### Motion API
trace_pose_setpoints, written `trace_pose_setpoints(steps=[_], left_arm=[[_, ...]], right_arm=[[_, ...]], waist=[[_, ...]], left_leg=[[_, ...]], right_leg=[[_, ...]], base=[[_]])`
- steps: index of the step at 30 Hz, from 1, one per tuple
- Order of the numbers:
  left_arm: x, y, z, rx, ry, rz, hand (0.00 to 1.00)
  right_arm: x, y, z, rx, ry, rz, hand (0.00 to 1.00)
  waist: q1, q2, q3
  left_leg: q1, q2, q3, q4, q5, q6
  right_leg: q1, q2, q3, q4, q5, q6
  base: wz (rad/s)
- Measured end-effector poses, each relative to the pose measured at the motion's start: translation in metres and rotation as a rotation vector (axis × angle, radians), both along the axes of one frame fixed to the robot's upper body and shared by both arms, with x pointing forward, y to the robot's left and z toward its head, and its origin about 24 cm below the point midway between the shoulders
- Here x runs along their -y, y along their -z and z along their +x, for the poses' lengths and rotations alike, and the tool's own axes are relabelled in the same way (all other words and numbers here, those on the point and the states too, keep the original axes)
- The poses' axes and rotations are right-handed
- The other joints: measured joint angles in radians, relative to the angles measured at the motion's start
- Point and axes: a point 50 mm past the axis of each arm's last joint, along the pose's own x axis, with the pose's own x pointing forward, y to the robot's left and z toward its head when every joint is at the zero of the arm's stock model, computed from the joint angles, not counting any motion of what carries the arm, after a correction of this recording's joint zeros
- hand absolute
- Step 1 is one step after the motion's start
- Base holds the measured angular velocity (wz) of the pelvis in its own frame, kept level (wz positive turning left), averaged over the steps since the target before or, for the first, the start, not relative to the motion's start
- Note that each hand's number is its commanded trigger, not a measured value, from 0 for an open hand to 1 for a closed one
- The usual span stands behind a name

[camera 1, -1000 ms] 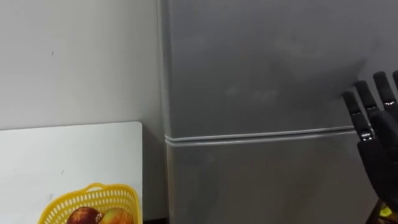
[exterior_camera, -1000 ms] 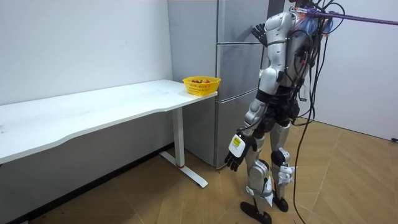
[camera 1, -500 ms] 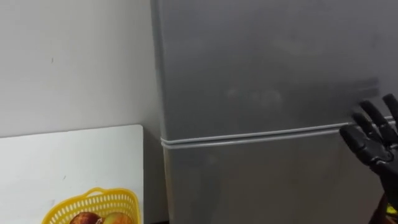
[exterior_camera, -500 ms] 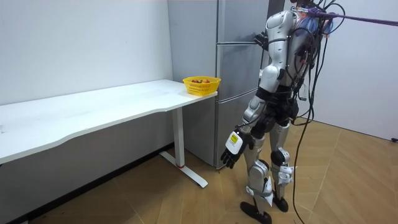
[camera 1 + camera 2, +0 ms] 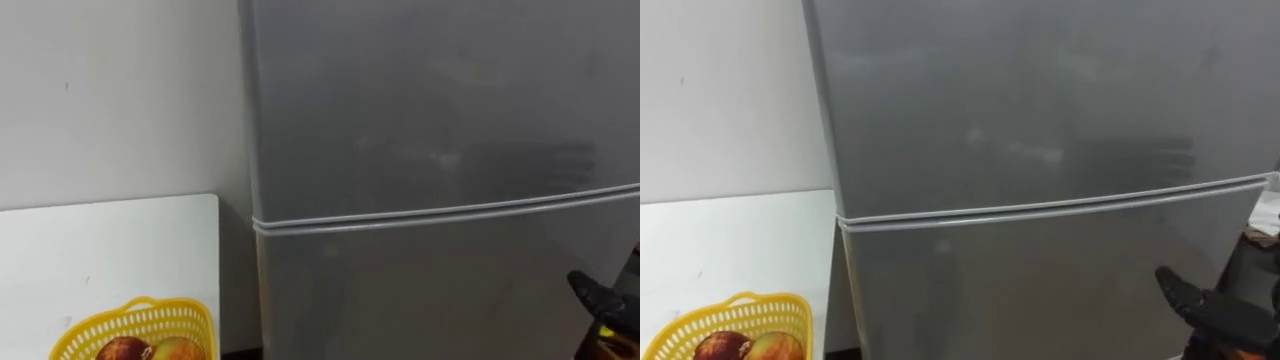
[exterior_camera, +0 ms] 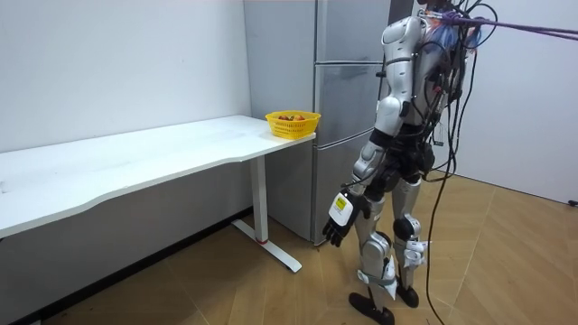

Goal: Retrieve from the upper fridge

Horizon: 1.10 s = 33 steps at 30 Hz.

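Note:
The grey fridge (image 5: pixel 430 90) stands right in front of me with both doors closed. A pale seam (image 5: pixel 440 212) divides the upper door from the lower door (image 5: pixel 1040 290). My right hand (image 5: pixel 1215 305) is low at the right edge of the eye views, in front of the lower door, open and holding nothing. In the room view I stand facing the fridge (image 6: pixel 339 54), and my left hand (image 6: pixel 336 226) hangs open beside my thigh, empty.
A yellow basket (image 5: pixel 135 325) of fruit sits on the near corner of the white table (image 5: pixel 100 250), just left of the fridge. The long table (image 6: pixel 135 158) runs along the wall toward the room view's left. Wooden floor lies behind me.
My right hand has dropped from the level of the door seam to the lower right corner. The left hand stayed hanging by the thigh.

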Motion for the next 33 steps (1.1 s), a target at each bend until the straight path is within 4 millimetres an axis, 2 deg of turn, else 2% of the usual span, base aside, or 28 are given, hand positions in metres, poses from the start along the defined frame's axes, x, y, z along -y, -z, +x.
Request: trace_pose_setpoints(steps=[2, 7, 10, 15, 19, 21, 26, 27, 30, 33], left_arm=[[0.0, 0.0, -0.001, -0.011, -0.003, -0.007, 0.0], [0.0, 0.0, 0.003, -0.018, -0.001, -0.017, 0.0], [0.0, 0.0, 0.004, -0.017, 0.001, -0.027, 0.0], [-0.003, -0.001, 0.007, -0.016, 0.004, -0.021, 0.0], [-0.002, -0.001, 0.009, -0.017, 0.01, -0.021, 0.0], [-0.002, -0.001, 0.008, -0.018, 0.01, -0.021, 0.0], [-0.002, -0.001, 0.009, -0.015, 0.01, -0.021, 0.0], [-0.002, -0.001, 0.01, -0.014, 0.01, -0.019, 0.0], [-0.003, -0.002, 0.008, -0.019, 0.012, -0.016, 0.0], [-0.003, -0.001, 0.004, -0.04, 0.009, -0.014, 0.0]], right_arm=[[0.0, 0.01, -0.003, -0.054, -0.004, 0.006, 0.0], [-0.004, 0.053, -0.012, -0.292, -0.031, -0.04, 0.0], [-0.004, 0.066, -0.017, -0.376, -0.046, -0.07, 0.0], [-0.015, 0.096, -0.022, -0.536, -0.126, -0.1, 0.0], [-0.019, 0.14, -0.043, -0.762, -0.176, -0.044, 0.0], [-0.019, 0.154, -0.053, -0.835, -0.182, -0.013, 0.0], [-0.016, 0.178, -0.077, -0.979, -0.176, 0.045, 0.0], [-0.017, 0.183, -0.081, -1.007, -0.183, 0.048, 0.0], [-0.018, 0.196, -0.098, -1.1, -0.184, 0.074, 0.0], [-0.022, 0.21, -0.117, -1.185, -0.172, 0.125, 0.0]], waist=[[0.004, -0.002, 0.0001], [0.008, 0.004, -0.0008], [0.011, 0.014, 0.0011], [0.011, 0.012, 0.0033], [0.021, 0.008, 0.002], [0.031, 0.009, 0.0022], [0.036, 0.011, 0.0047], [0.036, 0.016, 0.0074], [0.04, 0.013, 0.0034], [0.042, 0.012, 0.0033]], left_leg=[[-0.001, 0.001, 0.006, 0.0, 0.0, 0.0], [0.001, 0.001, 0.018, -0.001, 0.0, 0.0], [0.008, 0.001, 0.02, -0.002, 0.0, 0.0], [0.019, 0.003, 0.021, -0.008, -0.001, 0.0], [0.02, 0.002, 0.021, -0.002, -0.002, 0.002], [0.019, 0.001, 0.021, 0.0, -0.002, 0.002], [0.026, -0.001, 0.016, 0.011, -0.004, 0.005], [0.025, -0.002, 0.012, 0.012, -0.004, 0.005], [0.024, -0.003, 0.005, 0.01, -0.004, 0.005], [0.03, -0.003, -0.002, 0.01, -0.004, 0.005]], right_leg=[[-0.005, 0.0, 0.002, 0.001, 0.0, -0.001], [-0.009, 0.001, 0.007, 0.005, 0.001, -0.001], [-0.007, 0.001, 0.01, 0.007, 0.001, -0.001], [0.002, 0.001, 0.015, 0.007, 0.001, -0.001], [0.007, -0.002, 0.014, 0.007, 0.001, -0.001], [0.008, -0.003, 0.014, 0.007, 0.001, -0.001], [0.022, -0.006, 0.002, -0.005, -0.001, 0.002], [0.023, -0.006, 0.001, -0.007, -0.001, 0.002], [0.026, -0.004, 0.003, -0.017, -0.003, 0.003], [0.039, -0.001, 0.001, -0.02, -0.001, 0.003]], base=[[-0.06], [-0.05], [-0.05], [-0.03], [0.01], [0.0], [0.07], [0.05], [0.06], [0.04]])
